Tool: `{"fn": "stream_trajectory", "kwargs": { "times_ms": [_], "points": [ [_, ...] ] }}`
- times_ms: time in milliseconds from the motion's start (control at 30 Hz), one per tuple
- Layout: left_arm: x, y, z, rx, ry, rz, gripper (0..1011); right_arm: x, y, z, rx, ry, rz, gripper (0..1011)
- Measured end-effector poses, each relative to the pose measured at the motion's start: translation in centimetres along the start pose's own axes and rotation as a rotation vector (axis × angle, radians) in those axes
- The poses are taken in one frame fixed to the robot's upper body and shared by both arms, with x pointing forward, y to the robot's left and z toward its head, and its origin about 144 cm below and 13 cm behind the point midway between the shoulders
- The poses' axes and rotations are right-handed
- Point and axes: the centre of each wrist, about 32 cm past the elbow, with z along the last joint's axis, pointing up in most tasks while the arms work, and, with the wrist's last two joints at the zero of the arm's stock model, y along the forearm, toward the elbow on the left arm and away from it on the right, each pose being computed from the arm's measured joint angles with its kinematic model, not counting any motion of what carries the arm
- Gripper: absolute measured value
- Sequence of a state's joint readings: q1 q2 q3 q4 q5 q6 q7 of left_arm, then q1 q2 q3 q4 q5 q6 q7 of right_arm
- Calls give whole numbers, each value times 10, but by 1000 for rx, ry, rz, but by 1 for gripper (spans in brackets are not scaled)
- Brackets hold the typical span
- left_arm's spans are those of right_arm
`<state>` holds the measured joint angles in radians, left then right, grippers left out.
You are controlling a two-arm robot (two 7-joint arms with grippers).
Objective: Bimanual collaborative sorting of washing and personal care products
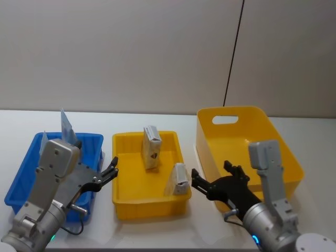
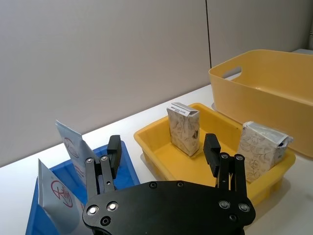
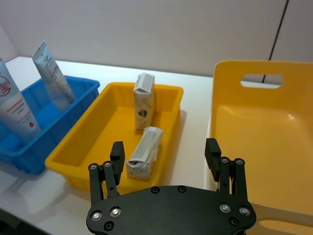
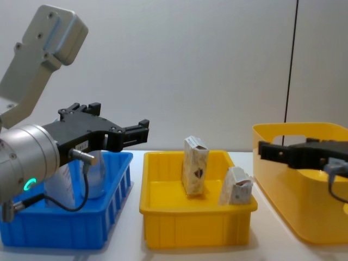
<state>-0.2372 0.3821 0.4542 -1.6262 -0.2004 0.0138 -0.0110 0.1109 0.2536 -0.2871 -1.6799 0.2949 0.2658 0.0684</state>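
A ribbed blue plastic bin [image 1: 23, 176] sits at the left of the white tabletop [image 1: 157, 118]. Just to its right, with a gap between them, stands a shallow rectangular yellow plastic tray [image 1: 152, 210]. Farther right is a taller, deeper yellow plastic tub [image 1: 286, 152] with a slot handle cut in its far wall. Behind them rises a plain grey wall [image 1: 131, 52] with a dark vertical seam [image 1: 234, 52].

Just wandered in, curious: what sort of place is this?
Probably a robot test lab: a white table before plain wall panels, a blue bin of tubes, a yellow tray of cartons, left gripper and right gripper hovering open.
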Motion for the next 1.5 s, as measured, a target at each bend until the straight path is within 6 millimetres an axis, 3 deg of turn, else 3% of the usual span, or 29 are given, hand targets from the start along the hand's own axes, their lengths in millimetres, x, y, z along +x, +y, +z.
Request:
{"fn": "stream_trajectory", "kwargs": {
  "times_ms": [833, 1500],
  "points": [
    [0, 0, 0, 0, 0, 0, 1001, -21, 52, 2, -179, -16, 18, 1004],
    [0, 0, 0, 0, 0, 0, 1001, -26, 81, 3, -243, -11, 13, 1004]
  ]
}}
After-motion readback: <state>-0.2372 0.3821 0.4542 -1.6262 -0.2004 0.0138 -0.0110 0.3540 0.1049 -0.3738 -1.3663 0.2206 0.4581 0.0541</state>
